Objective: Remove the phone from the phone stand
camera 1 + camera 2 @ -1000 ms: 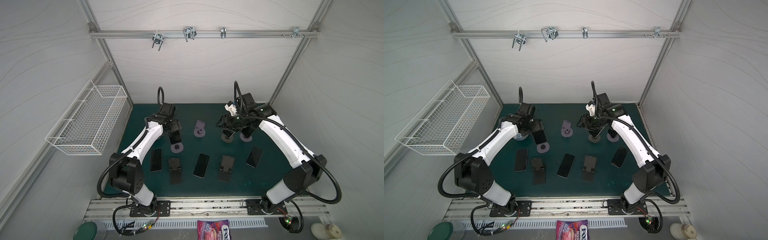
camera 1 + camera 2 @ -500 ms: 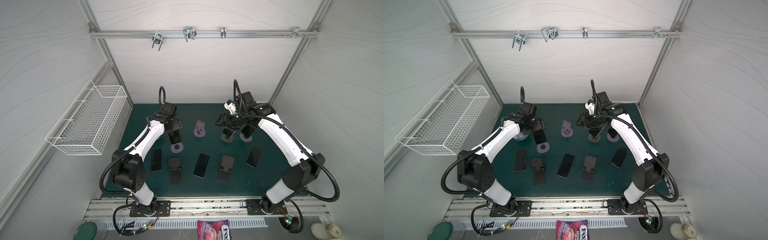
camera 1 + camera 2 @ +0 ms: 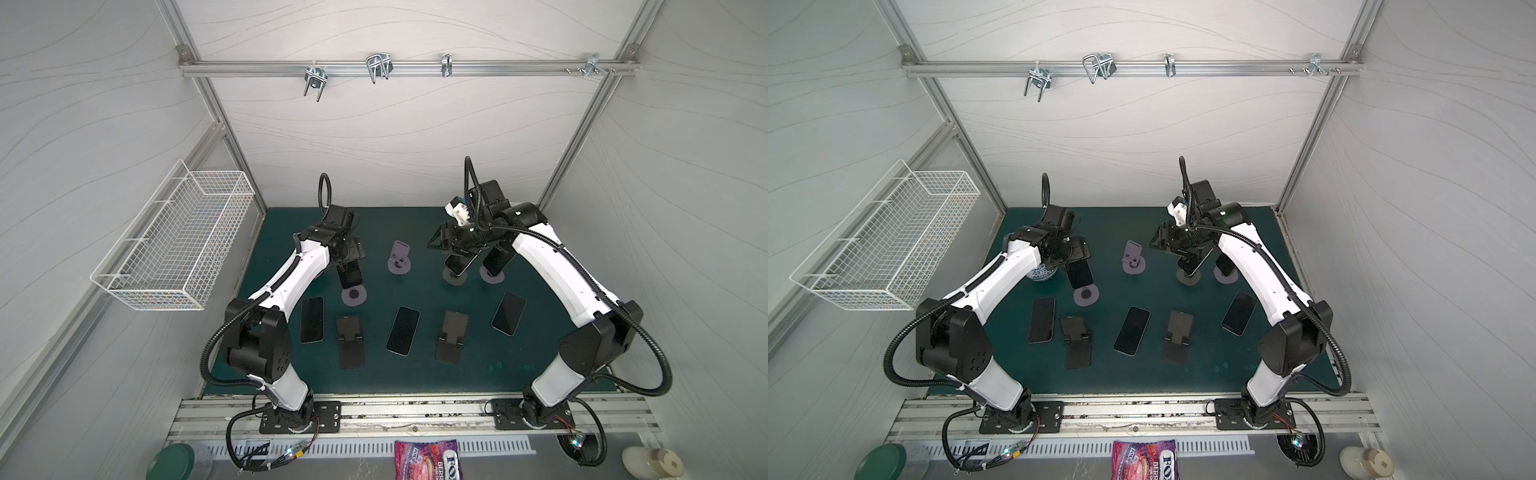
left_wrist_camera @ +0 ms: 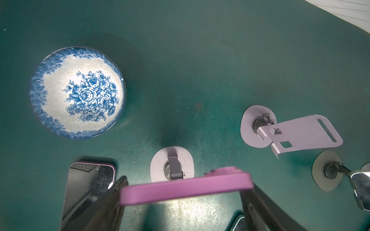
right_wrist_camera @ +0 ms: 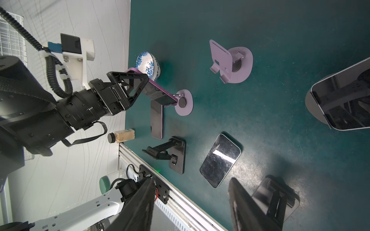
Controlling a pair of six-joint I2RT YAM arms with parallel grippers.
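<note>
White panelled walls [image 3: 395,137] are seen around a dark green worktop [image 3: 415,376]. From its base at the near rail, the left arm [image 3: 291,279] is stretched towards the far side of the worktop, and its wrist is bent downward. The left tool [image 4: 186,202] is closed on a purple-cased phone [image 4: 186,189]. In the left wrist view, one dark finger [image 4: 112,202] is pressed against each side of the case.

The phone is held tilted above the round lilac base of the phone stand [image 3: 354,296]. Its lower end is seen just beside the small hinged arm of the stand. Whether the two are touching cannot be told. A blue flowered bowl [image 4: 77,92] is placed near this stand, apart from it.

The right arm [image 3: 552,266] is arched from the near rail to the far right part of the worktop, with the wrist turned towards the centre. The right tool [image 3: 436,243] is held above a second phone [image 3: 457,266], which is leaned on its own stand. Its fingers [image 5: 140,206] are spread, and nothing is gripped between them.
</note>
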